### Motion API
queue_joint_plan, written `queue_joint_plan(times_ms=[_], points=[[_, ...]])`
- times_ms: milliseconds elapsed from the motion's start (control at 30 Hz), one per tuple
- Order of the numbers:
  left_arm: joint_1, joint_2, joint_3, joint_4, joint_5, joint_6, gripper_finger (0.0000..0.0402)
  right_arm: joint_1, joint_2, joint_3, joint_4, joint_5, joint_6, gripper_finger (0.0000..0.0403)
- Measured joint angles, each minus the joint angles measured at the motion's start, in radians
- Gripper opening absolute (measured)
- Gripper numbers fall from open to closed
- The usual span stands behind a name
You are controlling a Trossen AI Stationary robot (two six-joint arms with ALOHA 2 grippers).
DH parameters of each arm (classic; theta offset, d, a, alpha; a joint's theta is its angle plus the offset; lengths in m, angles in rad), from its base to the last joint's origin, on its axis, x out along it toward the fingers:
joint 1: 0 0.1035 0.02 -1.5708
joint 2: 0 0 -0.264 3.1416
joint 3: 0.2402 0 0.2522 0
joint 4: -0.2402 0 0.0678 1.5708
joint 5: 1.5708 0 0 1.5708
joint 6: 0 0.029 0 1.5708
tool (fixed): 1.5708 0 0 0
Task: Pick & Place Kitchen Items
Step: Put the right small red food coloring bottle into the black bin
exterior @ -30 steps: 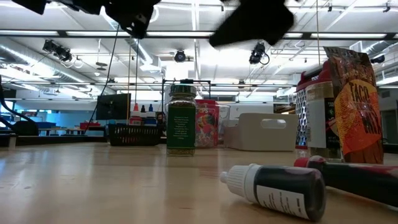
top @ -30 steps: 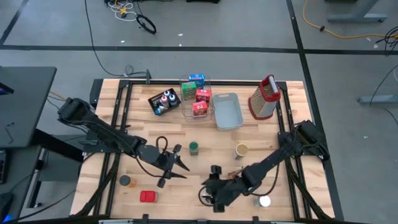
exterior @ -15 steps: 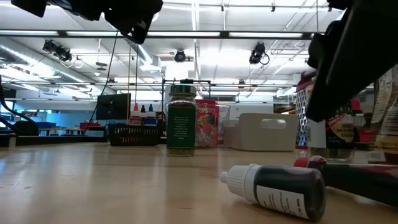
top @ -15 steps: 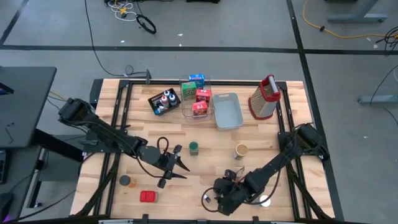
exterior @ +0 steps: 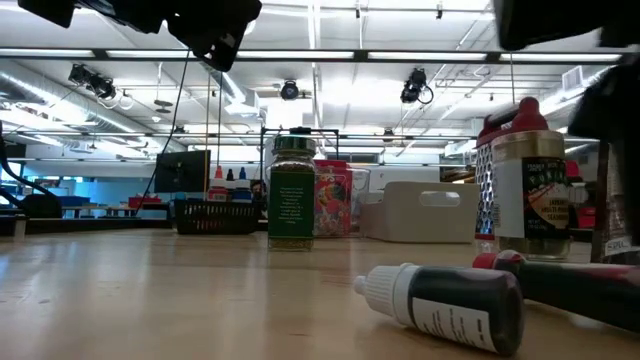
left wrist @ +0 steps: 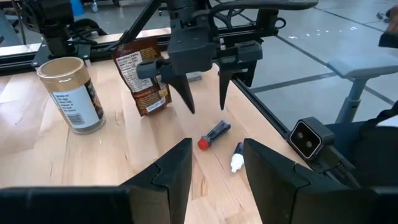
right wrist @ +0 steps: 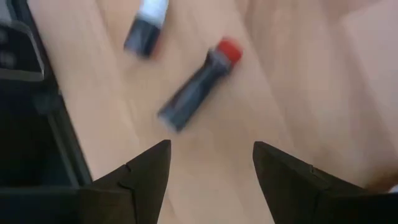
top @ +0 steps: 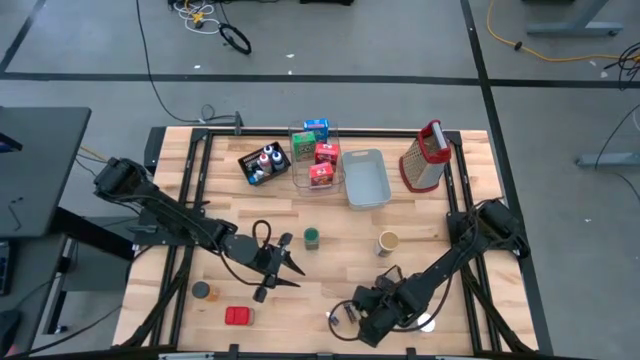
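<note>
Two small dark bottles lie on their sides on the table near its front edge: a red-capped bottle [right wrist: 198,86] [left wrist: 214,132] and a white-capped bottle [right wrist: 145,28] [exterior: 448,300]. My right gripper [left wrist: 206,107] [right wrist: 211,152] hangs open above them, pointing steeply down, and touches neither. A brown packet [left wrist: 143,74] stands just behind it, beside a tan jar [left wrist: 69,93]. My left gripper [top: 287,266] waits open above the table at the front left, facing the right gripper. A green jar [top: 312,237] stands upright mid-table.
At the back stand a black tray [top: 265,163] of little bottles, a clear bin [top: 315,155] of boxes, a grey-blue tray [top: 365,178] and a grater [top: 423,157]. A small can [top: 202,290] and red box [top: 237,316] lie front left, a white-lidded thing [top: 427,323] front right.
My right gripper has sunk toward the two bottles and shifted a little toward the table's right edge. It has tipped from a shallow slant to pointing steeply down and has rolled about its own axis. Its fingers stay apart.
</note>
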Motion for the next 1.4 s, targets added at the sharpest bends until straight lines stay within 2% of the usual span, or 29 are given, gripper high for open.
queue_joint_plan(times_ms=[167,333,500,733,1167,1400], points=[[0.0,0.0,0.0,0.0,0.0,0.0,0.0151,-0.015,0.0,0.001,0.105,0.08,0.0,0.0237],[0.0,0.0,0.0,-0.001,0.0,0.0,0.0151,-0.034,0.043,0.002,0.134,0.034,0.08,0.0237],[0.0,0.0,0.0,-0.008,-0.001,0.0,0.0151,-0.038,0.071,0.002,0.168,0.013,0.049,0.0237],[0.0,0.0,0.0,-0.001,0.0,0.0,0.0151,-0.039,0.078,0.002,0.116,0.037,-0.005,0.0229],[0.0,-0.001,0.0,0.0,0.0,0.0,0.0151,-0.059,0.098,0.003,0.1,0.069,-0.073,0.0111],[0.0,-0.001,0.0,0.0,0.0,0.0,0.0151,-0.11,0.1,0.003,0.116,0.082,-0.138,0.0066]])
